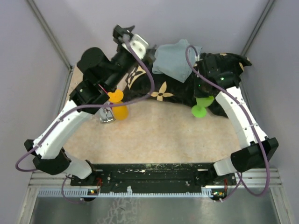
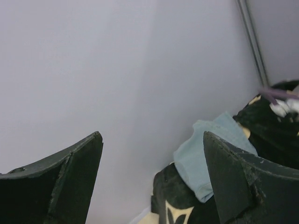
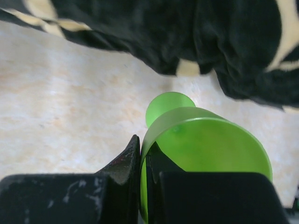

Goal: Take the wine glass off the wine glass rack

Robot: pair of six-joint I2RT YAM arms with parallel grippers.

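A green wine glass (image 1: 202,106) hangs tilted in the air in front of the black cloth, its round foot (image 3: 169,106) pointing away from the wrist camera. My right gripper (image 3: 141,147) is shut on the rim of its bowl (image 3: 210,144), one finger inside and one outside. An orange wine glass (image 1: 117,106) sits at the chrome wine glass rack (image 1: 106,115) on the left, partly under my left arm. My left gripper (image 1: 122,33) is raised at the back near the wall. In the left wrist view that gripper (image 2: 152,140) stands open with nothing between its fingers.
A black cloth with cream flowers (image 1: 163,88) is heaped along the back of the beige mat (image 1: 159,135), with a light blue cloth (image 1: 173,63) on top. Grey walls close in the back and both sides.
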